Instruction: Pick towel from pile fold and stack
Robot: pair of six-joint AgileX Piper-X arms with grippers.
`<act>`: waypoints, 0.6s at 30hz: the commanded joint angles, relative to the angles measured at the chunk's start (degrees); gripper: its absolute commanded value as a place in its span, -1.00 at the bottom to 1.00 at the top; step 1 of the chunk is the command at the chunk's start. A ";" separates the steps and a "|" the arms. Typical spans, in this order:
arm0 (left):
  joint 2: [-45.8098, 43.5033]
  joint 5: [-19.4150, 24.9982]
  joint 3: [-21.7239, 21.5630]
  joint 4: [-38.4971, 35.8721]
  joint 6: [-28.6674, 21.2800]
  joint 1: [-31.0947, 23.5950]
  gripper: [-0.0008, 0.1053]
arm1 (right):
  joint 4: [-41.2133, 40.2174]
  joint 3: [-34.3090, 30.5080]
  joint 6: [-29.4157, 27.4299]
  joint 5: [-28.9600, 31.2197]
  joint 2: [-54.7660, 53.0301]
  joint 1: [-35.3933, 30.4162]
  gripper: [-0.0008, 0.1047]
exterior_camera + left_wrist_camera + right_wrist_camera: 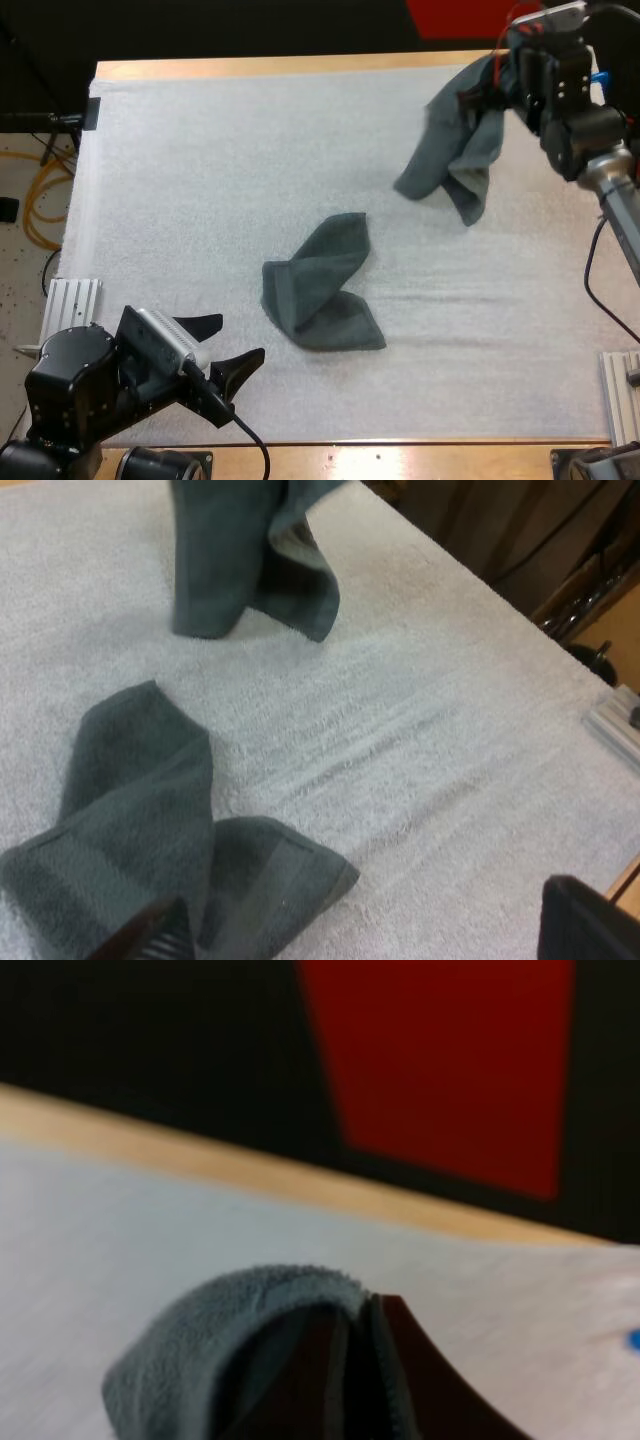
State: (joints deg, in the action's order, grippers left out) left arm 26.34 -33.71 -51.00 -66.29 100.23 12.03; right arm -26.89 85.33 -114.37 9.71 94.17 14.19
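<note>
Grey-green terry is seen in two places. A crumpled towel [322,285] lies on the white mat [200,180] of the wooden desk [300,66]. A hanging towel [455,150] is held aloft beyond the crumpled towel, off to its far right. This hanging towel is grasped by the right end effector [503,75] (the fabric is pinched between its fingers). The left end effector [225,352] is poised just beside the crumpled towel, on its near left, released, with fingers spread and nothing between them.
</note>
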 commanded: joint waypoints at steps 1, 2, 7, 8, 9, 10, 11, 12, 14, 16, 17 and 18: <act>-0.38 0.56 -0.20 0.55 -0.23 0.26 0.30 | 4.14 0.64 -0.29 0.74 0.38 -1.12 -0.98; -0.38 0.56 -0.20 0.59 -0.23 0.26 0.30 | 7.34 0.63 -0.29 1.92 1.29 -2.18 -0.98; -0.38 0.56 -0.20 0.58 -0.23 0.26 0.30 | 20.93 0.63 -0.29 5.88 4.21 -5.39 -0.98; -0.38 0.56 -0.20 0.58 -0.23 0.26 0.30 | 23.00 0.63 -0.29 5.97 4.62 -5.86 -0.98; -0.38 0.56 -0.20 0.58 -0.23 0.26 0.30 | 23.69 0.63 -0.29 5.98 4.93 -6.07 -0.98; -0.38 0.56 -0.20 0.58 -0.23 0.26 0.30 | 24.86 0.63 -0.29 6.14 5.29 -6.22 -0.98; -0.38 0.56 -0.20 0.58 -0.23 0.26 0.30 | 25.01 0.63 -0.29 6.19 5.57 -6.32 -0.98; -0.36 0.56 -0.20 0.58 -0.23 0.26 0.30 | 24.86 0.63 -0.29 6.36 5.71 -6.32 -0.98; -0.27 0.56 -0.20 0.58 -0.23 0.26 0.30 | 24.12 0.63 -0.29 6.73 6.46 -6.31 -0.98; -0.27 0.56 -0.20 0.58 -0.23 0.26 0.30 | 22.58 0.63 -0.29 6.68 7.21 -6.31 -0.93; -0.27 0.56 -0.20 0.58 -0.23 0.26 0.30 | 21.08 0.63 -0.29 6.50 7.33 -6.31 -0.84; -0.27 0.56 -0.20 0.58 -0.23 0.26 0.30 | 19.94 0.63 -0.19 6.09 7.46 -6.31 -0.75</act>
State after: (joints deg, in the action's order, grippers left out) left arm 26.34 -33.71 -51.00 -65.93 100.23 12.03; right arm -7.24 85.33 -114.22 15.72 101.93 7.81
